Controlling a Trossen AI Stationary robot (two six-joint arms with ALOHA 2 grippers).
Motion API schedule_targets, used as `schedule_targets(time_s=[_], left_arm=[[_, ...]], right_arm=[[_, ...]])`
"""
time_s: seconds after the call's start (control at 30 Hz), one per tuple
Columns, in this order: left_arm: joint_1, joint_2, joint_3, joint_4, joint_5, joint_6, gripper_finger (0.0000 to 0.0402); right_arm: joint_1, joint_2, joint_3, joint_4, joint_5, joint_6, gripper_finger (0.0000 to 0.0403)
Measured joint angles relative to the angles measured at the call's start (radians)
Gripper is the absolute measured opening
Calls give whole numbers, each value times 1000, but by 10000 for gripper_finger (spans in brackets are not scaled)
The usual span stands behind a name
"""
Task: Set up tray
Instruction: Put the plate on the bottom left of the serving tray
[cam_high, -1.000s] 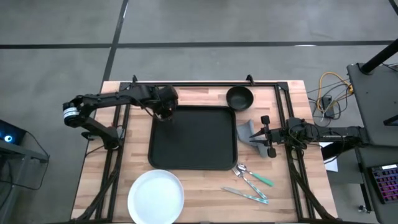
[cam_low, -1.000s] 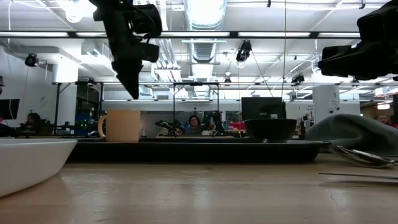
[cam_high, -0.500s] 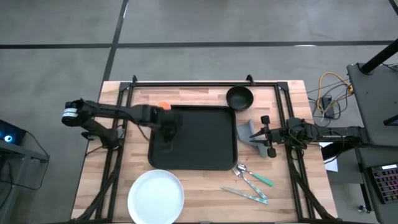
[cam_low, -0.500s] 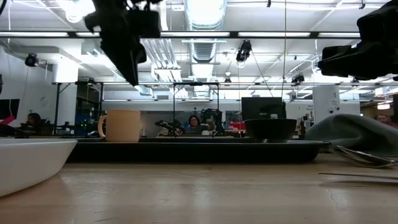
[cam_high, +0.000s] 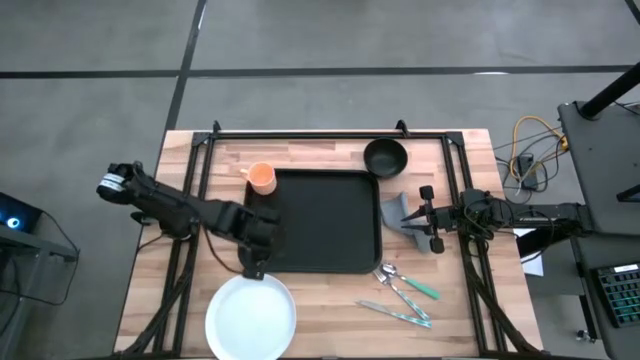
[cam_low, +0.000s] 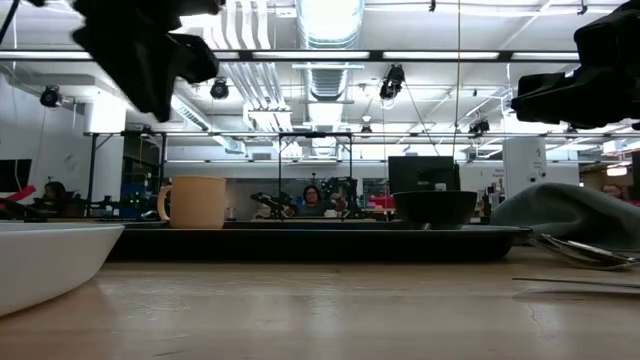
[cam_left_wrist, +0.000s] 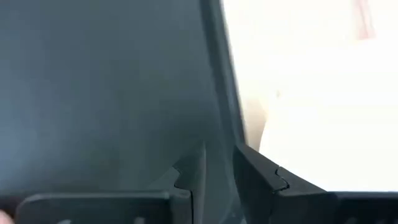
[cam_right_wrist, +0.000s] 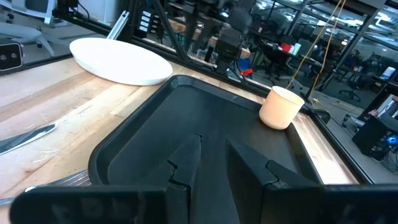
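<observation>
from above, left hand (cam_high: 256, 262) overhangs tray (cam_high: 330, 225) beside plate (cam_high: 250, 318).

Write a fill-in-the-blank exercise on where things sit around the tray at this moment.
1. The small black bowl sits off the tray's far ____ corner.
2. The mug stands on the ____, at its far left corner.
3. The left gripper hangs between the tray and the white ____.
4. The cutlery lies near the ____ arm.

Missing: right; tray; plate; right
</observation>
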Motion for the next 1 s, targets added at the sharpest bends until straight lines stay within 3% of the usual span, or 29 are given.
schedule_targets(time_s=[0.37, 1.0], left_arm=[[-108, 1, -44, 34, -1, -64, 62], [-130, 2, -106, 123, -1, -85, 62]], right_arm=[[0, 0, 0, 0, 0, 0, 63], [0, 0, 0, 0, 0, 0, 63]])
